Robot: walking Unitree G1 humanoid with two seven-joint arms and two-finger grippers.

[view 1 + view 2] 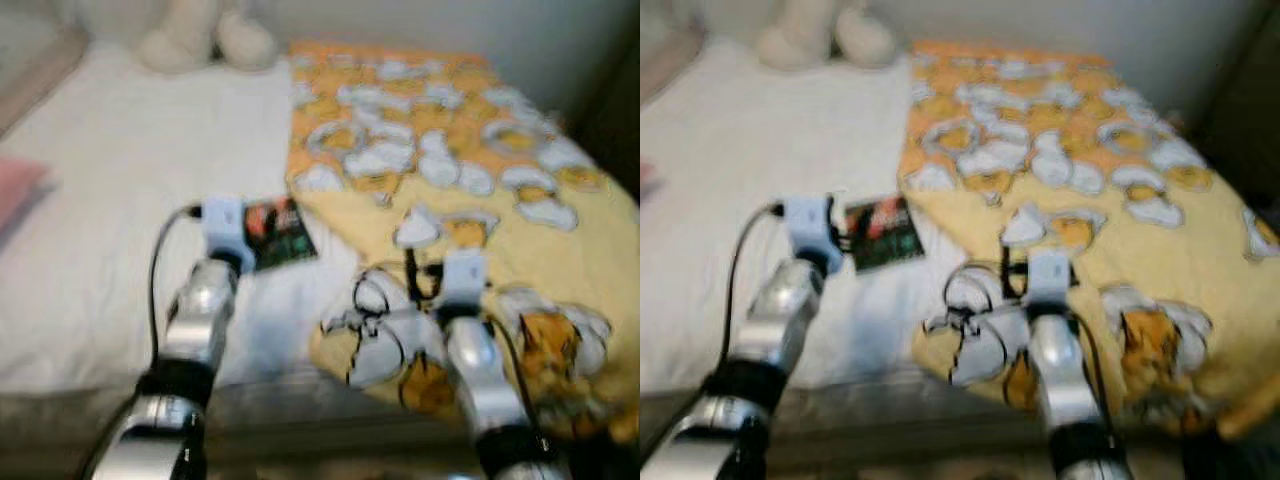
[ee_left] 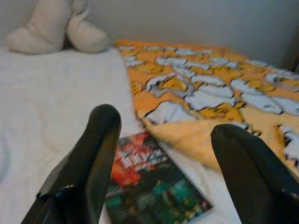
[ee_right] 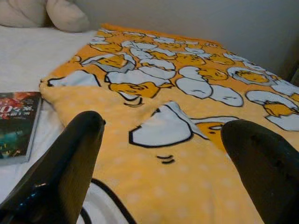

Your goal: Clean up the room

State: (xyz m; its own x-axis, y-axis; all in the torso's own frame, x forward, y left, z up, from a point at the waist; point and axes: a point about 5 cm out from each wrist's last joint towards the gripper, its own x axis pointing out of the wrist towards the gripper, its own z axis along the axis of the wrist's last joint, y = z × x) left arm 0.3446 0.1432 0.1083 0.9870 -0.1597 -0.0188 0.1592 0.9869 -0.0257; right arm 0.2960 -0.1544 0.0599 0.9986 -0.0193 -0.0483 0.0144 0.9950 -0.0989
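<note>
Both arms are reaching out over the bed (image 1: 120,180) and the tidying looks barely started. The book (image 1: 278,232) is lying flat on the white sheet near the bed's front edge, not yet picked up. The blanket (image 1: 450,150) is sprawling over the right half of the bed, its near corner rumpled and turned back on itself, so it is not yet straightened.

The left end effector (image 2: 161,154) is hovering right over the book, fingers (image 2: 88,158) spread wide apart with nothing between them; the book is sitting in the gap as the left wrist view looks ahead. The right end effector (image 3: 163,163) is hanging over the blanket's near part, likewise wide open and holding nothing.

By my read, the book is the first job, then the blanket.

Now the room to move. The book's right edge is lying just beside the blanket's folded border, perhaps touching, so that side is tight for a finger. Its left side is giving onto bare sheet, plenty of space there. The bed's front edge is running just below both wrists. At the far end a soft toy (image 1: 205,35) is resting against the wall, well apart from the work. The head views are blurring, so fine detail is hard to call.
</note>
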